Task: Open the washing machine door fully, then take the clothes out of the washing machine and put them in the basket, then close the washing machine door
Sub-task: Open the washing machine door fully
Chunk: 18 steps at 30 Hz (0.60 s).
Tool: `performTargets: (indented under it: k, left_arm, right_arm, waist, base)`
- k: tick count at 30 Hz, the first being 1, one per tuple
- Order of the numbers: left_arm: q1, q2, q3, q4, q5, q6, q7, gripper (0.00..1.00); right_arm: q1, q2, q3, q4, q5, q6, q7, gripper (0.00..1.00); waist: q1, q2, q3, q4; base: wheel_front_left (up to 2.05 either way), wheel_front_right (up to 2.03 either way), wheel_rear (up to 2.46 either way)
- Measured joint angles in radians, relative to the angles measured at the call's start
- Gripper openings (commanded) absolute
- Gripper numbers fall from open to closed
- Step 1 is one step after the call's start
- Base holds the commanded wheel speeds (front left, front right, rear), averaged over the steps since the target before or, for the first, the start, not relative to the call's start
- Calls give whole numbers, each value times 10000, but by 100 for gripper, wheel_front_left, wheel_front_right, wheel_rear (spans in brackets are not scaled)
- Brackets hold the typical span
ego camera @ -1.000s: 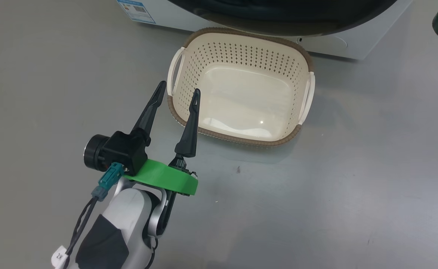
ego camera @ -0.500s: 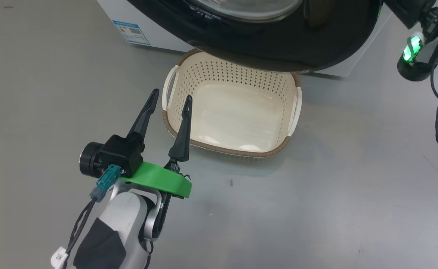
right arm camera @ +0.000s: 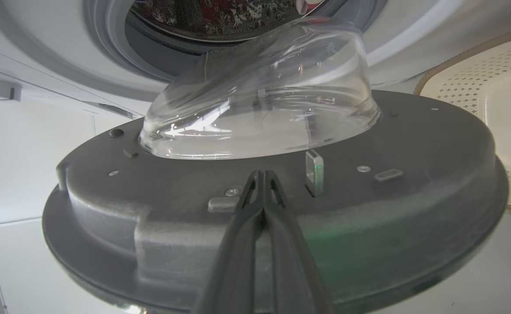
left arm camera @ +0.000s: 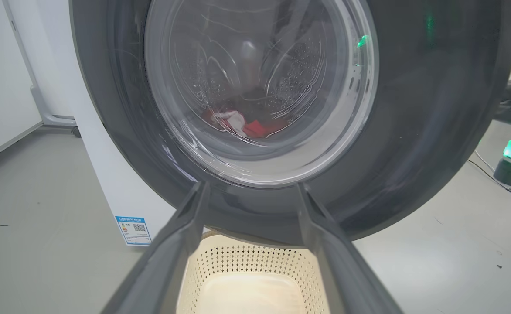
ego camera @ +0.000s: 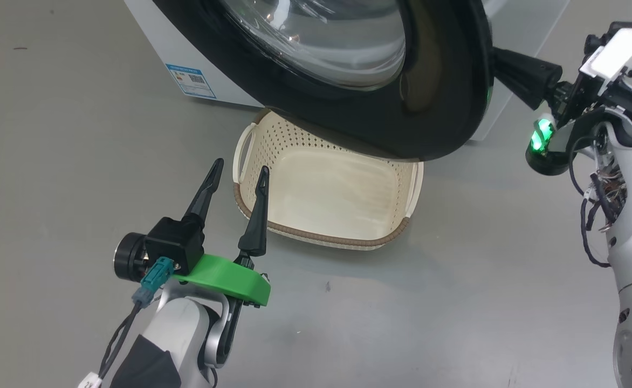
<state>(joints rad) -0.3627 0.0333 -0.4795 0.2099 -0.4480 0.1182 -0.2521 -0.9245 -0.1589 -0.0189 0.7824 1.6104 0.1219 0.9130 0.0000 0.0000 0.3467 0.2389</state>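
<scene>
Both differ: left end effector (ego camera: 241,165) spread, empty; right end effector (right arm camera: 262,174) pressed together against door (right arm camera: 412,144)

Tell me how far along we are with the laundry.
Done: the washing machine door is unlatched and part open. In hand: the shut right gripper is against its inner face. To do: the clothes lie in the drum, the basket is empty, door closing last.

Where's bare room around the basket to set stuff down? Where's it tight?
Bare: floor right of the basket; floor left of the left gripper; basket's near half. Tight: far half under the door, shut right gripper at its edge.
</scene>
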Motion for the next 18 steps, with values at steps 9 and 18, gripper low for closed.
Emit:
performTargets:
  k: [9,18]
  left_arm:
    - [381,2,148,107,10,0,0,100]
    - [717,2,284,194,10,0,0,100]
  right_arm:
    - [874,456,336,-546,0,-2,238,0]
    - [1766,677,554,-1030,0,0,247,0]
  waist:
    - [0,0,-558,51]
    - [-1,0,-982,300]
  base:
    - [0,0,0]
    - [0,0,0]
